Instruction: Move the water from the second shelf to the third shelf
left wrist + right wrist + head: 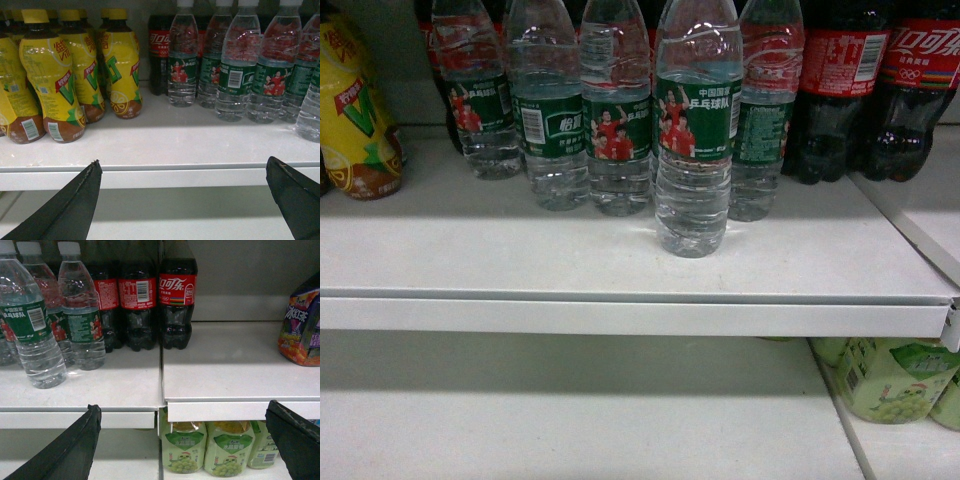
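Several green-labelled water bottles stand in a row on a white shelf (620, 300). One water bottle (695, 130) stands in front of the others, nearest the shelf's front edge. In the left wrist view the water bottles (235, 70) are at the upper right, and my left gripper (183, 164) is open and empty, level with the shelf's front edge. In the right wrist view the nearest water bottle (32, 335) is at the far left, while my right gripper (183, 409) is open and empty below the shelf lip. Neither gripper shows in the head view.
Yellow tea bottles (50, 80) fill the shelf's left side. Dark cola bottles (175, 295) stand right of the water. Pale green grape drinks (220, 447) sit on the lower shelf at the right. A purple pack (302, 325) is on the neighbouring shelf board.
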You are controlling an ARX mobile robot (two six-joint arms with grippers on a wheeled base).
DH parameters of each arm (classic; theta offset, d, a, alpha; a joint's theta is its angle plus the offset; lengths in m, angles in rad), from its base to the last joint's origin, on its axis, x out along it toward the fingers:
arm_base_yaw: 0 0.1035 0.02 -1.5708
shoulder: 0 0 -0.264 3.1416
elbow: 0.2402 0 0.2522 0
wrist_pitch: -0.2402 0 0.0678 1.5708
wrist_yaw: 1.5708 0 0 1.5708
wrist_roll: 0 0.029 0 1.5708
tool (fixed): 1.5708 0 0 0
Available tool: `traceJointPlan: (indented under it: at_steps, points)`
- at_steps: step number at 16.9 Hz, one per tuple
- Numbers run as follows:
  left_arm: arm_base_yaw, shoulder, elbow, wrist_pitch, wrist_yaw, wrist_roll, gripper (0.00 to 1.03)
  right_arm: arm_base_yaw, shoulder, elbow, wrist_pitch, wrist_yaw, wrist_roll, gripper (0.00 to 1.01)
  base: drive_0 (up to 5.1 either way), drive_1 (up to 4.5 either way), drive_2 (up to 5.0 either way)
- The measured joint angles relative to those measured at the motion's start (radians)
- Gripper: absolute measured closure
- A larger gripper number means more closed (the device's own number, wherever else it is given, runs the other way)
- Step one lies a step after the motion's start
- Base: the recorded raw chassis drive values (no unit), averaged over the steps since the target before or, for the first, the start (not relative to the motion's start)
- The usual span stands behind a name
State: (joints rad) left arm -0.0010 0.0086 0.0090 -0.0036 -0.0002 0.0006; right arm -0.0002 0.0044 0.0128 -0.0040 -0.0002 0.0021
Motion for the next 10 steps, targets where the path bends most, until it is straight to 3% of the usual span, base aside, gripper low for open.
traceJointPlan:
  at_steps: [10]
  points:
    - [0.0, 0.0, 0.0, 0.0, 0.0, 0.0, 0.05, 0.0, 0.0, 0.0, 0.0, 0.0, 0.0, 0.03, 0.0, 0.0, 0.0]
